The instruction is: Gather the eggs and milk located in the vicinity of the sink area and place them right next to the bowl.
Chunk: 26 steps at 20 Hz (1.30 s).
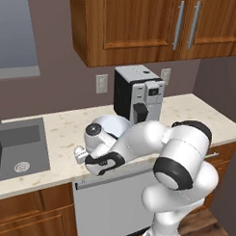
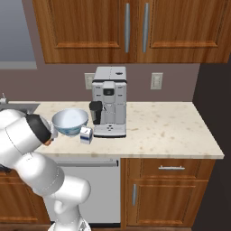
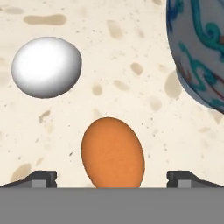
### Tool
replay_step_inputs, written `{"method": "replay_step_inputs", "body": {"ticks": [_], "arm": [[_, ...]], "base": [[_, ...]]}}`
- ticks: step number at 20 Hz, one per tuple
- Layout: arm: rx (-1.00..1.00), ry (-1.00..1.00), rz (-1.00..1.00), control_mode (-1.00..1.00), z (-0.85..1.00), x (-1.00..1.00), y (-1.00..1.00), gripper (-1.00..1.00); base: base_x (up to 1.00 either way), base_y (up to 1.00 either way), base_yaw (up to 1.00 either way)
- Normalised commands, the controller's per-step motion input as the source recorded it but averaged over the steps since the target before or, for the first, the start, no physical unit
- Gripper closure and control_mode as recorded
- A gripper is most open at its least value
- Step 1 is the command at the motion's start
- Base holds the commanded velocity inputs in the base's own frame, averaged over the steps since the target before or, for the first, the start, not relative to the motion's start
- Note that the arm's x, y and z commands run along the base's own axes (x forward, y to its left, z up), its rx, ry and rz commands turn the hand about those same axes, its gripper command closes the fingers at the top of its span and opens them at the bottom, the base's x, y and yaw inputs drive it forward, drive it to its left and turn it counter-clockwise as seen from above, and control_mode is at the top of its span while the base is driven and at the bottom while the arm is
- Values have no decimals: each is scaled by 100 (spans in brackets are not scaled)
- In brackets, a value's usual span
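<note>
In the hand view my gripper (image 3: 113,179) is open, its two fingertips (image 3: 41,178) wide apart just above the counter. The orange-brown egg (image 3: 113,153) lies on the counter between them, with a gap on each side. The white egg (image 3: 46,66) lies further off to the left. The bowl's (image 3: 197,48) blue patterned outside is at the upper right, close to both eggs. In the right base view the bowl (image 2: 70,121) stands left of the coffee machine, with the milk (image 2: 86,134) carton right in front of it. The sink (image 1: 18,145) is at the far left of the counter.
A coffee machine (image 2: 109,101) stands on the counter against the wall, just right of the bowl. Wooden wall cabinets (image 2: 135,27) hang above. The counter (image 2: 171,126) runs bare to the right of the machine. My arm's elbow (image 1: 186,151) juts out past the counter's front edge.
</note>
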Motion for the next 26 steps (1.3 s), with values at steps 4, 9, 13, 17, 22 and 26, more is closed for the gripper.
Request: {"method": "replay_step_inputs", "body": {"ticks": [4,9,13,17,22,26], "arm": [[0,0,0,-100,-11,16,11,-100],[0,0,0,-100,-9,20,0,-100],[0,0,0,-100,-10,16,0,-100],[0,2,0,-100,-26,0,16,100],[1,9,0,-100,-35,0,28,100],[2,1,0,-100,-30,0,0,100]], "base": [[0,0,0],[0,0,0],[0,0,0],[0,0,0],[0,0,0],[0,0,0]]}}
